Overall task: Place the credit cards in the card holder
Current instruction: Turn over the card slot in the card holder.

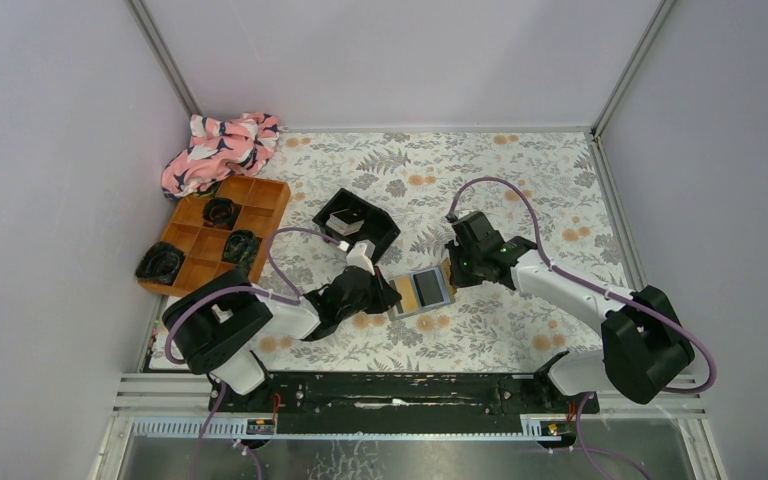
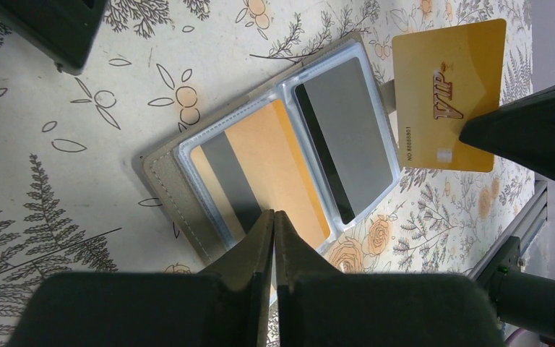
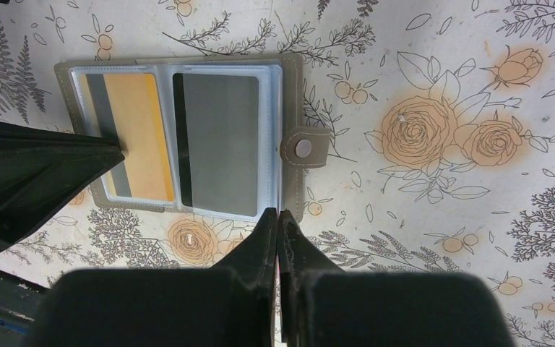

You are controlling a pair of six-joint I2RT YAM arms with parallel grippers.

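Observation:
The card holder (image 1: 422, 292) (image 2: 162, 181) (image 3: 296, 108) lies open on the floral mat between my two grippers. A gold-orange credit card (image 2: 274, 159) (image 3: 144, 130) sits in its left clear pocket. A grey one (image 2: 350, 137) (image 3: 220, 137) sits in its right pocket. My left gripper (image 1: 392, 296) (image 2: 274, 215) is shut with nothing between its fingers, its tips over the gold-orange card. My right gripper (image 1: 452, 270) (image 3: 278, 213) is shut on a gold VIP credit card (image 2: 441, 79), held just beyond the holder's right edge. In the right wrist view that card is edge-on and barely shows.
A black square tray (image 1: 356, 222) (image 2: 50, 29) holding a pale object stands just behind the holder. An orange compartment tray (image 1: 215, 235) with dark items sits at the left. A pink patterned cloth (image 1: 222, 145) lies in the back left corner. Grey walls enclose the mat.

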